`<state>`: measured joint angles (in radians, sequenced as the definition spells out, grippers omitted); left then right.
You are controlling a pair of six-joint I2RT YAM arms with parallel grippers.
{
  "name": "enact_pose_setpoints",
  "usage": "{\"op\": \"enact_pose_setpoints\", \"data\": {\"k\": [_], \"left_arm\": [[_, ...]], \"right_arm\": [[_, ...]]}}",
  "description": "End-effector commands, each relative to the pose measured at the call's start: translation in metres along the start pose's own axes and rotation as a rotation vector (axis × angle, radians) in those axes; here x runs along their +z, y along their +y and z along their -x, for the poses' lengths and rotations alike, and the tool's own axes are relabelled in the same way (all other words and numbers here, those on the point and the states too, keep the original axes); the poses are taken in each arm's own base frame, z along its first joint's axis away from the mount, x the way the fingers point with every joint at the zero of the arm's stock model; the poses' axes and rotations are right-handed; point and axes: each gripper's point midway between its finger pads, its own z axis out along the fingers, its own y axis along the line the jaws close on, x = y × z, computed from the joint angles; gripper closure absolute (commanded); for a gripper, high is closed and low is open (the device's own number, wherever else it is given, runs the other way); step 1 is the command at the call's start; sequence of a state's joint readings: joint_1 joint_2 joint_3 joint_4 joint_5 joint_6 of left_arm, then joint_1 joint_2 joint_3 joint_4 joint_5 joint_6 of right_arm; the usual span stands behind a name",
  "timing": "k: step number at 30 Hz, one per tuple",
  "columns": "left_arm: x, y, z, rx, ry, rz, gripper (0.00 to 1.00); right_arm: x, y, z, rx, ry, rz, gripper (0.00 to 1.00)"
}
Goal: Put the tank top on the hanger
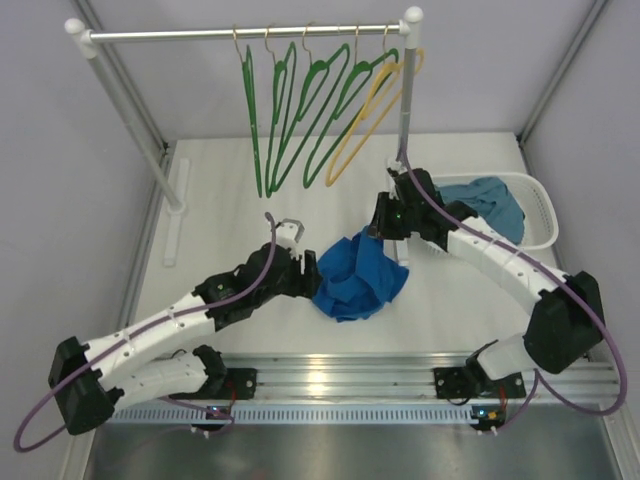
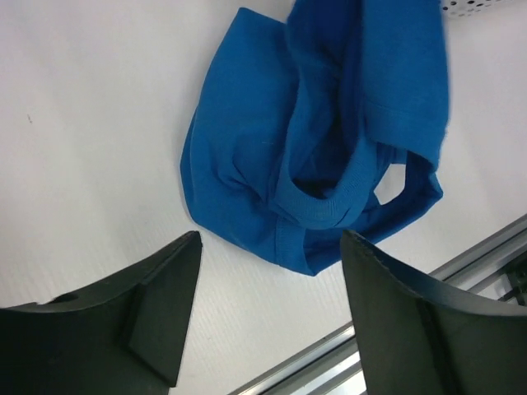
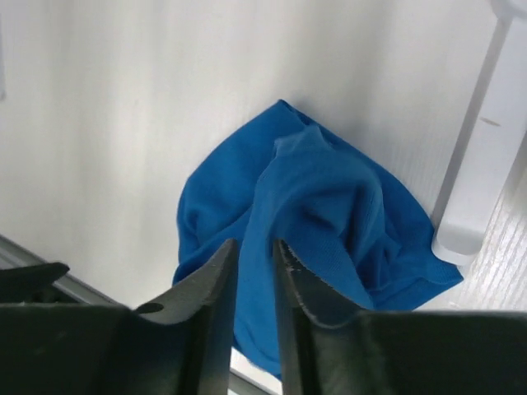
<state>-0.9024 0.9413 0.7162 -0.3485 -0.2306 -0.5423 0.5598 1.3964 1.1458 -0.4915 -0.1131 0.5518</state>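
Blue top (image 1: 358,275) is soft, limp, light; pinch its ribbed hem (image 2: 325,210). Your left claw (image 2: 270,247) gapes wide; right claw (image 3: 255,244) narrow, grip unclear.

A yellow hanger (image 1: 370,120) hangs on the metal rail (image 1: 240,34); nearby, a teal garment (image 1: 490,205) fills the white basket (image 1: 541,205).
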Motion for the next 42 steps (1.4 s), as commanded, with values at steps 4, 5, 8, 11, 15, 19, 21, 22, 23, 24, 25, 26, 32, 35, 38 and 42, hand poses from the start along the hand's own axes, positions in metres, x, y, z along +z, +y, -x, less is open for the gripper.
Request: {"op": "enact_pose_setpoints", "data": {"k": [4, 5, 8, 11, 15, 19, 21, 22, 23, 24, 25, 26, 32, 35, 38, 42], "left_arm": [[0.024, -0.035, 0.040, 0.076, -0.074, -0.081, 0.38], [0.026, -0.036, 0.042, 0.085, -0.073, -0.084, 0.38], [0.034, -0.043, 0.040, 0.125, -0.053, -0.109, 0.39], [0.043, -0.045, 0.039, 0.163, -0.036, -0.111, 0.39], [0.059, -0.047, 0.032, 0.205, 0.004, -0.105, 0.39], [0.081, -0.043, 0.017, 0.221, 0.058, -0.083, 0.37], [0.086, -0.043, 0.012, 0.224, 0.070, -0.079, 0.35], [0.091, -0.042, 0.008, 0.226, 0.082, -0.077, 0.33], [0.093, -0.043, 0.007, 0.226, 0.085, -0.079, 0.32], [0.094, -0.043, 0.006, 0.226, 0.089, -0.083, 0.31], [0.098, -0.045, 0.004, 0.226, 0.094, -0.092, 0.31], [0.099, -0.046, 0.004, 0.225, 0.097, -0.094, 0.31], [0.107, -0.043, -0.006, 0.226, 0.127, -0.078, 0.33], [0.109, -0.040, -0.008, 0.228, 0.133, -0.073, 0.42], [0.109, -0.041, -0.008, 0.229, 0.133, -0.073, 0.59], [0.106, -0.045, -0.003, 0.226, 0.129, -0.085, 0.84]], "right_arm": [[0.009, -0.011, 0.031, -0.013, -0.082, -0.057, 0.56], [0.005, -0.015, 0.029, -0.008, -0.095, -0.073, 0.51], [-0.013, -0.026, 0.020, 0.003, -0.127, -0.111, 0.40], [-0.030, -0.031, -0.004, 0.031, -0.137, -0.093, 0.41], [-0.040, -0.036, -0.053, 0.074, -0.113, -0.071, 0.46], [-0.036, -0.032, -0.101, 0.103, -0.077, -0.034, 0.47], [-0.030, -0.035, -0.118, 0.125, -0.064, -0.042, 0.46], [-0.025, -0.031, -0.126, 0.114, -0.056, -0.034, 0.44], [-0.022, -0.028, -0.130, 0.128, -0.051, -0.030, 0.43], [-0.020, -0.025, -0.135, 0.128, -0.044, -0.026, 0.41], [-0.015, -0.020, -0.138, 0.124, -0.046, -0.005, 0.40], [-0.009, -0.021, -0.144, 0.134, -0.026, -0.017, 0.39], [0.013, -0.023, -0.160, 0.144, -0.003, -0.040, 0.39], [0.017, -0.027, -0.162, 0.151, -0.008, -0.060, 0.41], [0.016, -0.029, -0.161, 0.154, -0.020, -0.073, 0.55], [0.006, -0.034, -0.158, 0.152, -0.039, -0.088, 0.84]]}}
